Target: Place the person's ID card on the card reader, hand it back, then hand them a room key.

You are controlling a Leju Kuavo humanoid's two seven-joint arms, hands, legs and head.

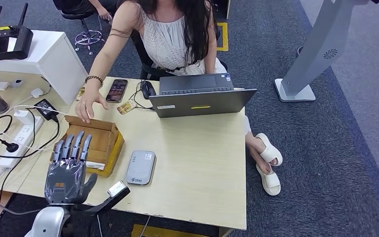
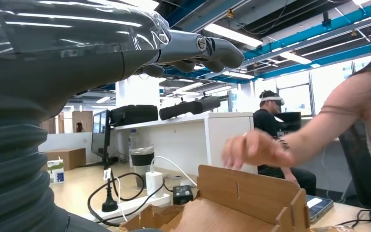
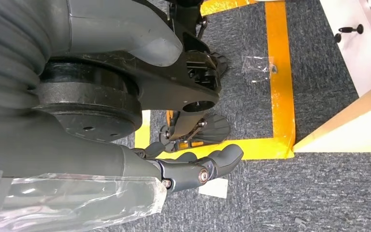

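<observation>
- Currently, the left hand [image 1: 68, 168] hovers palm-down over the cardboard box [image 1: 104, 139] on the tabletop [image 1: 197, 163]; its fingers [image 1: 74, 146] are extended, slightly spread, holding nothing.
- Right hand [image 3: 188, 169] hangs over carpet, fingers loosely curled, empty.
- Grey card reader [image 1: 140, 167] lies just beside the box.
- Person's hand [image 1: 85, 106] reaches toward the box's far edge.
- ID card: cannot tell where.

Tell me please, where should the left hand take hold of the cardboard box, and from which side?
Probably the near wall of the cardboard box, from above. The box is open-topped with thin upright walls, and the left hand hovers open over that side. The person's hand occupies the far edge, so avoid it.
</observation>
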